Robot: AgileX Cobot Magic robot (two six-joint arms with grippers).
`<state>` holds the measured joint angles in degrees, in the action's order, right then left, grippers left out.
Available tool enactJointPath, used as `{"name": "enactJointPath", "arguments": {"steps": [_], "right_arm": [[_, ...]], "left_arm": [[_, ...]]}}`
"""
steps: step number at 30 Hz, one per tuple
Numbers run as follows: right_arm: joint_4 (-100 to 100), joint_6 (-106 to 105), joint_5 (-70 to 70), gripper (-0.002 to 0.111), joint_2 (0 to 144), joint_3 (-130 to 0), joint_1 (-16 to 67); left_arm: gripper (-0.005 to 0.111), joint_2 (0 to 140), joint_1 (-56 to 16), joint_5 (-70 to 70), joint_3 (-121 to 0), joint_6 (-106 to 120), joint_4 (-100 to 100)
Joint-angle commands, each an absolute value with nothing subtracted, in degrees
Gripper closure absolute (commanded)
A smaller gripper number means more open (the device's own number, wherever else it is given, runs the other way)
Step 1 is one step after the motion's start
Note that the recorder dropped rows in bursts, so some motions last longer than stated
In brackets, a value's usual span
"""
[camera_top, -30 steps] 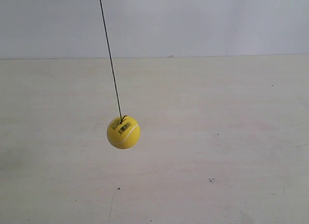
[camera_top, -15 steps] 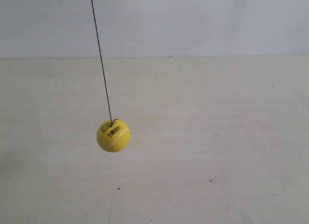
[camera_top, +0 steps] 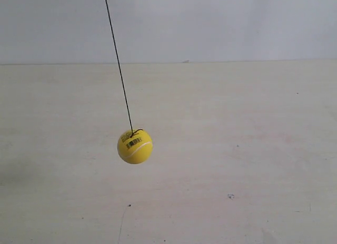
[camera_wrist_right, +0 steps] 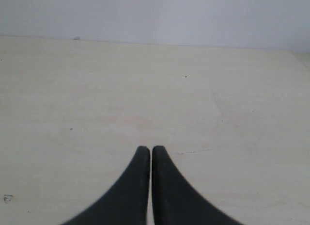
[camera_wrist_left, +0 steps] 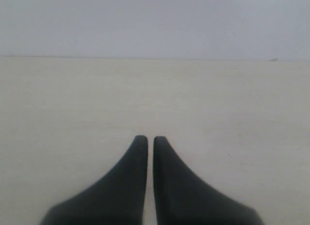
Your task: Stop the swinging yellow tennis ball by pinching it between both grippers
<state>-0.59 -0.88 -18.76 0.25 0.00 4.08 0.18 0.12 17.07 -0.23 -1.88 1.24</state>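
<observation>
The yellow tennis ball (camera_top: 135,146) hangs on a thin black string (camera_top: 118,62) above the pale table, left of centre in the exterior view; its barcode sticker and white seam face the camera. Neither arm shows in the exterior view. In the left wrist view my left gripper (camera_wrist_left: 150,138) is shut, its two black pointed fingers nearly touching, nothing between them. My right gripper (camera_wrist_right: 147,149) in the right wrist view is shut too and holds nothing. The ball appears in neither wrist view.
A pale cream table (camera_top: 253,149) with small dark specks stretches to a grey-white wall (camera_top: 210,23) at the back. A faint crack (camera_top: 122,223) marks the near table surface.
The ball swung toward the exterior view's left and slightly down half a second ago, and has now swung back right to about where it hung a second ago.
</observation>
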Motion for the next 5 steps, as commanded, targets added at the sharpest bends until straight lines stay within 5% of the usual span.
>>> {"name": "enactJointPath", "arguments": {"steps": [1, 5], "right_arm": [[-0.53, -1.01, -18.51, 0.108, 0.0, 0.0, 3.9], [-0.53, -1.01, -18.51, 0.108, 0.0, 0.0, 3.9]], "left_arm": [[0.102, 0.0, -0.07, 16.88, 0.0, -1.71, 1.04], [0.102, 0.0, -0.07, 16.88, 0.0, -1.71, 1.04]]}}
